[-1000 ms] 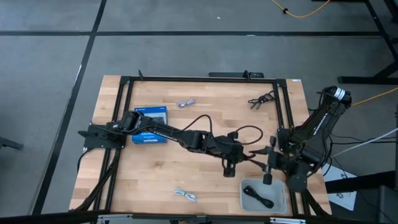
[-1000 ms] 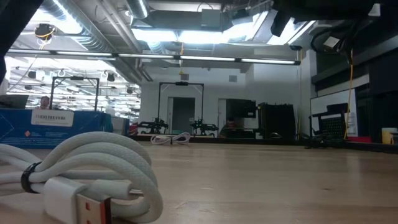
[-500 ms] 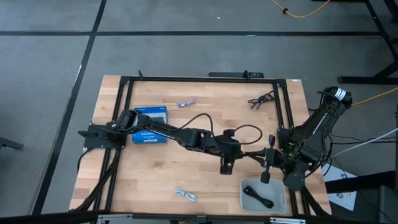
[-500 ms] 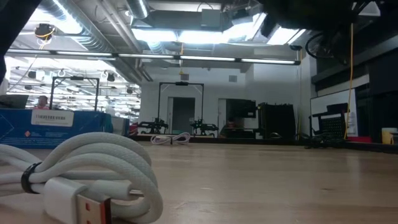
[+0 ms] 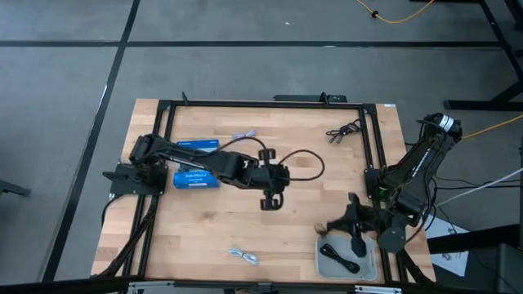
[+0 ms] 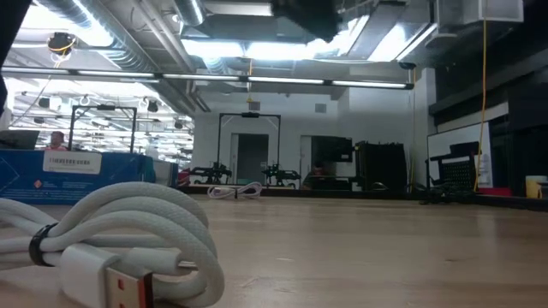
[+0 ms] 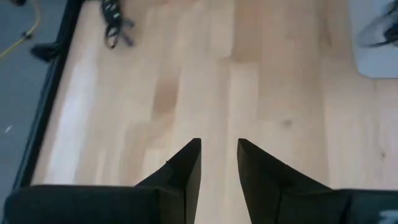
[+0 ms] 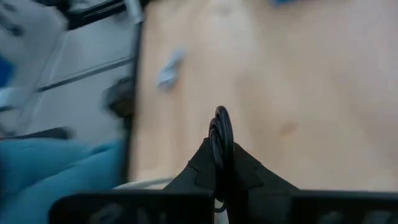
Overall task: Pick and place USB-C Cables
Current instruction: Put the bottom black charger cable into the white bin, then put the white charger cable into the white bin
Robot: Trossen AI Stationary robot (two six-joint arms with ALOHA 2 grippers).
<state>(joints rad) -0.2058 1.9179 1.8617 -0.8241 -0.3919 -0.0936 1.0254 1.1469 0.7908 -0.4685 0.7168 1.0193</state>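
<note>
I see my right gripper (image 8: 222,163) with its fingers clamped on a thin black coiled USB-C cable (image 8: 222,134), its loop standing up between the fingertips, while my left gripper (image 7: 219,163) hangs slightly apart, holding nothing.

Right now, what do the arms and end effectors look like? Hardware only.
Both arms are dark, jointed and slim, with loose black wires looping alongside. The left end effector has two matte black wedge-shaped fingers tapering to narrow tips. The right end effector has the same black, tapered fingers. White markings are visible on the right arm near its shoulder.
</note>
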